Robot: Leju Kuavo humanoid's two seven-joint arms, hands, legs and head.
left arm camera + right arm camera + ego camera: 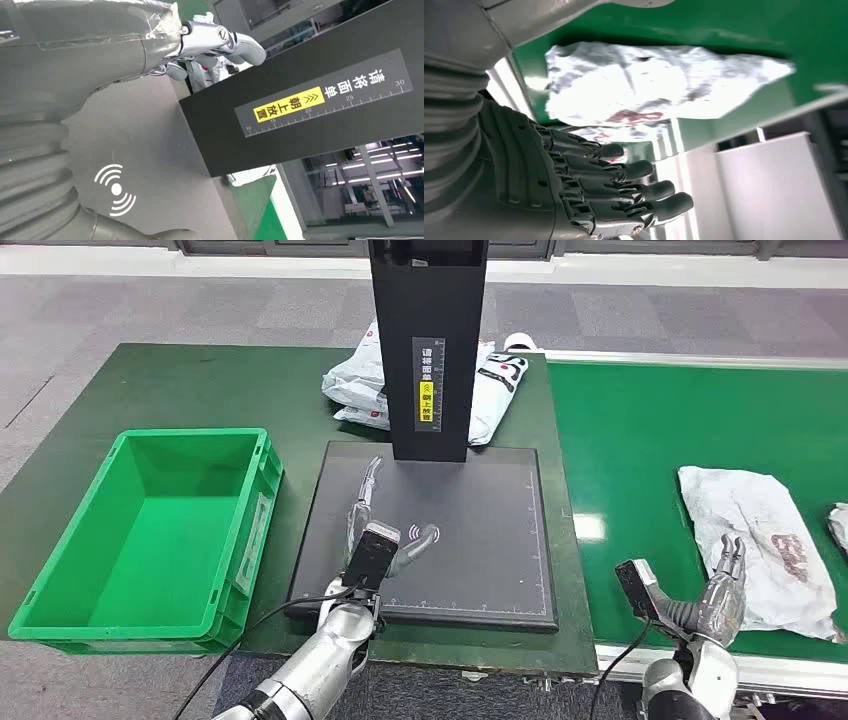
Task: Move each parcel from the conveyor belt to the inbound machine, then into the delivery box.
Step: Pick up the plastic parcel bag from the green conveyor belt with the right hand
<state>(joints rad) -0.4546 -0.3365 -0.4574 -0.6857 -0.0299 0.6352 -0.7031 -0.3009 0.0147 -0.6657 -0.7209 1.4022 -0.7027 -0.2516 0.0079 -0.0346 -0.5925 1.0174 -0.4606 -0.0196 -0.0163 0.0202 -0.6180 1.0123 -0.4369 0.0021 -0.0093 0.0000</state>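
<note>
At 3 o'clock, my right hand [722, 592], fingers apart and empty, hovers beside the parcel [760, 540]; I should grasp its near edge firmly.

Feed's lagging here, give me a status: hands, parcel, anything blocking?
Left hand open, over black scanner plate. Right hand open, beside crumpled white plastic parcel on green conveyor belt. Green plastic crate empty. Nothing blocking.

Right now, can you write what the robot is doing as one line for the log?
left robot hand: open over scanner plate | right robot hand: open beside parcel on belt | green box: no parcel
</note>
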